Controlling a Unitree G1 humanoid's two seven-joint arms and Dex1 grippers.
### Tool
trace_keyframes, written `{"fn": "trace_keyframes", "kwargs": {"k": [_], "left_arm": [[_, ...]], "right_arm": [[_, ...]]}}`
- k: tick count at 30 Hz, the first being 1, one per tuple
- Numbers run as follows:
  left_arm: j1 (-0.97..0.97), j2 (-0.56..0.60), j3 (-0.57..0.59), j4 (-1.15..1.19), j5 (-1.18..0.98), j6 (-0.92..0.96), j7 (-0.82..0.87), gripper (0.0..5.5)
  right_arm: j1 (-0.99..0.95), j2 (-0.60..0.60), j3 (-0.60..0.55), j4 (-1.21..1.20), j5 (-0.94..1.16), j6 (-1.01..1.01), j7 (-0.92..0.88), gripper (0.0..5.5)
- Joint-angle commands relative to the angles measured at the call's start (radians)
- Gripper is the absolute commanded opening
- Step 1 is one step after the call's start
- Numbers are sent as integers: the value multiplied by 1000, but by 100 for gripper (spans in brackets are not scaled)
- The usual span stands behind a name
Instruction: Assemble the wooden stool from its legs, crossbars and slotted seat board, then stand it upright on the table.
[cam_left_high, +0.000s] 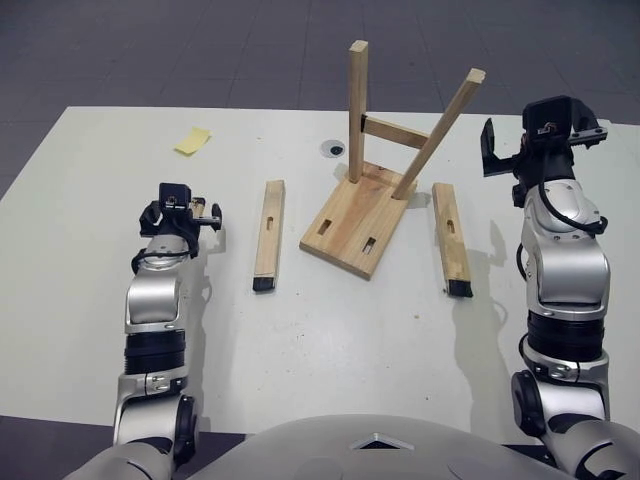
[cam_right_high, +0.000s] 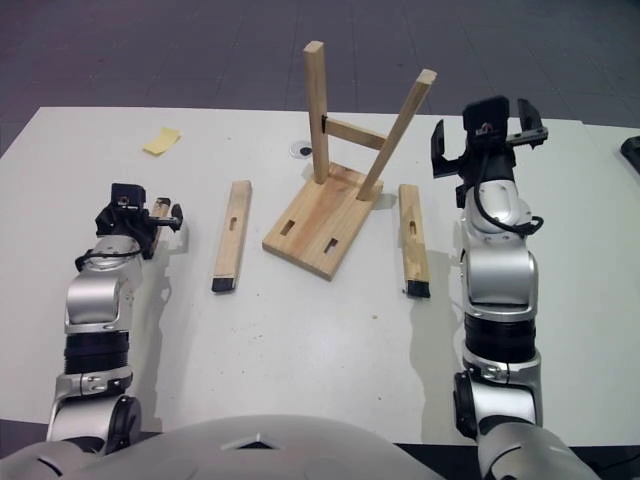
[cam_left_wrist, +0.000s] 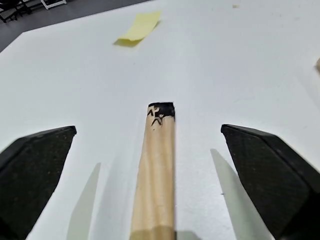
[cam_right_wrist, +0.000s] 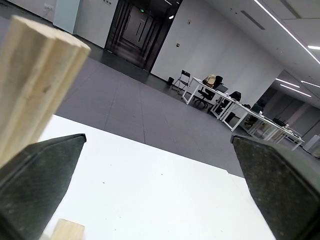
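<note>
The slotted seat board (cam_left_high: 352, 225) lies flat on the white table (cam_left_high: 330, 340). Two legs stand in it: one upright (cam_left_high: 357, 110), one leaning right (cam_left_high: 440, 130), joined by a crossbar (cam_left_high: 393, 131). A loose leg (cam_left_high: 268, 235) lies left of the board and another loose leg (cam_left_high: 450, 238) lies right of it. At the left, my left gripper (cam_left_high: 188, 212) sits low over the table, open, with a short black-tipped wooden stick (cam_left_wrist: 157, 170) lying between its fingers, untouched. My right gripper (cam_left_high: 540, 135) hangs raised and open, just right of the leaning leg's top end (cam_right_wrist: 35, 75).
A yellow sticky note (cam_left_high: 193, 140) lies at the table's far left. A small round grommet (cam_left_high: 333, 149) sits behind the seat board. The table's near half, in front of the parts, is bare. Dark floor surrounds the table.
</note>
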Motion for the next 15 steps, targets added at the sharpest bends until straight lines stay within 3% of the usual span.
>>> {"fn": "trace_keyframes", "kwargs": {"k": [1, 8, 15], "left_arm": [[-15, 62, -20, 106, -2, -18, -80, 512], [-27, 123, -60, 272, -74, 37, -297, 388], [-47, 175, -90, 434, -100, 124, -406, 264]], "right_arm": [[8, 37, -20, -39, 16, -26, -1, 540], [-2, 95, -78, -97, 43, -77, -27, 540], [-8, 151, -115, -151, 67, -118, -55, 540]]}}
